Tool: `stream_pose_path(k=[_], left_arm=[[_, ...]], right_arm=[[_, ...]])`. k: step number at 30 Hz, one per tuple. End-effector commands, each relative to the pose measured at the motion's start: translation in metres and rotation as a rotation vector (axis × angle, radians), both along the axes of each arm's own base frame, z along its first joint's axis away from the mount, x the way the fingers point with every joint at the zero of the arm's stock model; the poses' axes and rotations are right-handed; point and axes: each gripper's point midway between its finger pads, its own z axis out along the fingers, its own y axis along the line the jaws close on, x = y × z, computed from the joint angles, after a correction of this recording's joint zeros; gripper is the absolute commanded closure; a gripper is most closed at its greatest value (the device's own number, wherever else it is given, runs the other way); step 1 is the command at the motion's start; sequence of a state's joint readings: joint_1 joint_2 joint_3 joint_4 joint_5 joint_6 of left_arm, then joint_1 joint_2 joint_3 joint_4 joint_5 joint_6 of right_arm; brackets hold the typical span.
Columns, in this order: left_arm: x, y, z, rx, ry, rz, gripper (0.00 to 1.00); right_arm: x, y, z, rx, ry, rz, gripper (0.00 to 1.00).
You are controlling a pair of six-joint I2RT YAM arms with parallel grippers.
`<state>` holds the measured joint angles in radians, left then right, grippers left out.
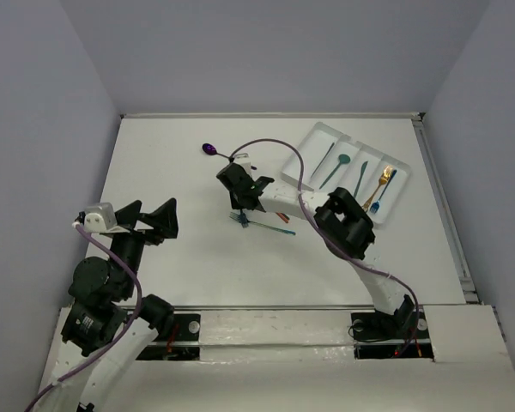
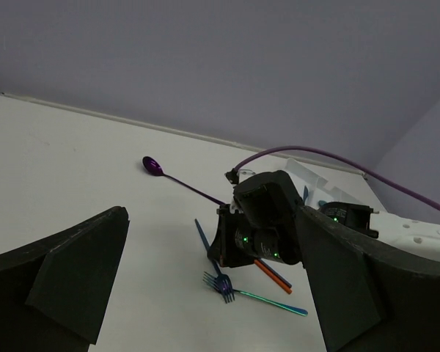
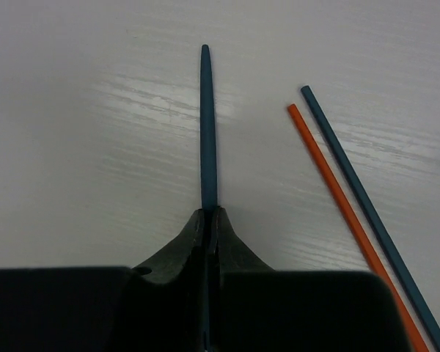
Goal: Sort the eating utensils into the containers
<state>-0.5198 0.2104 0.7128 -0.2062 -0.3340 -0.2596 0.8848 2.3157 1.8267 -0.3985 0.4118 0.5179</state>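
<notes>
My right gripper (image 3: 210,213) is shut on the handle of a blue fork (image 3: 207,125), low over the table. In the left wrist view the blue fork (image 2: 201,233) has its tines beside those of a teal fork (image 2: 275,302). An orange stick (image 3: 330,187) and a blue stick (image 3: 356,191) lie just right of the held handle. A purple spoon (image 1: 209,149) lies at the far middle. The white tray (image 1: 319,136) at the far right holds a teal spoon, a teal knife, a thin stick, a gold fork (image 1: 379,185) and a blue fork (image 1: 386,190). My left gripper (image 1: 154,221) is open and empty at the left.
The right arm (image 1: 352,227) stretches across the table's middle towards the loose cutlery. A purple cable (image 1: 279,146) loops above it. Grey walls close in the table on three sides.
</notes>
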Motion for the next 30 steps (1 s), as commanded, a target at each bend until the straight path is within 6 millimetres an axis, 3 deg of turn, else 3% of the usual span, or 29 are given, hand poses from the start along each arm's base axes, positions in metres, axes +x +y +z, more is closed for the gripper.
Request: stream_pose_path(k=[1, 4, 5, 8, 9, 14, 15, 16, 18, 19, 20, 21, 22, 23, 24, 25, 27, 28, 30], left_arm=[[-0.003, 0.001, 0.012, -0.021, -0.054, -0.005, 0.01], [-0.003, -0.001, 0.012, -0.020, -0.051, -0.014, 0.01], [-0.003, -0.001, 0.012, -0.019, -0.051, -0.013, 0.01], [-0.004, 0.000, 0.012, -0.021, -0.052, -0.012, 0.01], [-0.004, 0.000, 0.012, -0.022, -0.053, -0.012, 0.01], [-0.006, -0.001, 0.013, -0.026, -0.060, -0.020, 0.01], [-0.006, -0.001, 0.013, -0.026, -0.060, -0.020, 0.01], [-0.006, 0.000, 0.014, -0.027, -0.061, -0.020, 0.01], [-0.008, -0.001, 0.014, -0.030, -0.065, -0.028, 0.01], [-0.009, -0.001, 0.014, -0.031, -0.063, -0.028, 0.01], [-0.009, -0.001, 0.014, -0.032, -0.064, -0.026, 0.01], [-0.010, 0.000, 0.015, -0.034, -0.068, -0.026, 0.01], [-0.010, -0.002, 0.015, -0.033, -0.069, -0.035, 0.01], [-0.011, 0.000, 0.016, -0.036, -0.073, -0.032, 0.01], [-0.011, 0.000, 0.016, -0.037, -0.073, -0.032, 0.01], [-0.012, 0.000, 0.015, -0.037, -0.073, -0.029, 0.01], [-0.013, 0.000, 0.016, -0.042, -0.074, -0.033, 0.01], [-0.013, 0.001, 0.016, -0.042, -0.074, -0.031, 0.01], [-0.012, 0.000, 0.016, -0.040, -0.073, -0.031, 0.01]], right_arm=[[0.006, 0.010, 0.022, 0.082, -0.061, -0.030, 1.00], [0.009, 0.017, 0.064, 0.194, -0.134, -0.029, 1.00], [0.009, 0.018, 0.090, 0.242, -0.169, -0.024, 1.00], [0.008, 0.017, 0.122, 0.312, -0.228, -0.020, 1.00], [0.007, 0.013, 0.142, 0.338, -0.259, -0.023, 1.00], [0.002, -0.013, 0.176, 0.369, -0.313, -0.054, 1.00], [0.008, -0.034, 0.172, 0.339, -0.323, -0.097, 1.00], [0.007, -0.050, 0.189, 0.344, -0.353, -0.121, 1.00], [0.012, -0.087, 0.194, 0.312, -0.380, -0.193, 1.00], [0.021, -0.130, 0.176, 0.260, -0.366, -0.273, 1.00], [0.022, -0.154, 0.174, 0.255, -0.365, -0.316, 1.00], [0.019, -0.181, 0.192, 0.278, -0.395, -0.360, 1.00], [0.014, -0.215, 0.169, 0.227, -0.376, -0.423, 1.00], [0.018, -0.262, 0.180, 0.229, -0.405, -0.522, 1.00], [0.015, -0.287, 0.176, 0.218, -0.401, -0.570, 1.00], [0.012, -0.325, 0.159, 0.178, -0.389, -0.635, 1.00], [0.003, -0.356, 0.160, 0.155, -0.400, -0.680, 1.00], [0.000, -0.384, 0.153, 0.124, -0.394, -0.739, 1.00], [-0.002, -0.409, 0.149, 0.107, -0.396, -0.787, 1.00]])
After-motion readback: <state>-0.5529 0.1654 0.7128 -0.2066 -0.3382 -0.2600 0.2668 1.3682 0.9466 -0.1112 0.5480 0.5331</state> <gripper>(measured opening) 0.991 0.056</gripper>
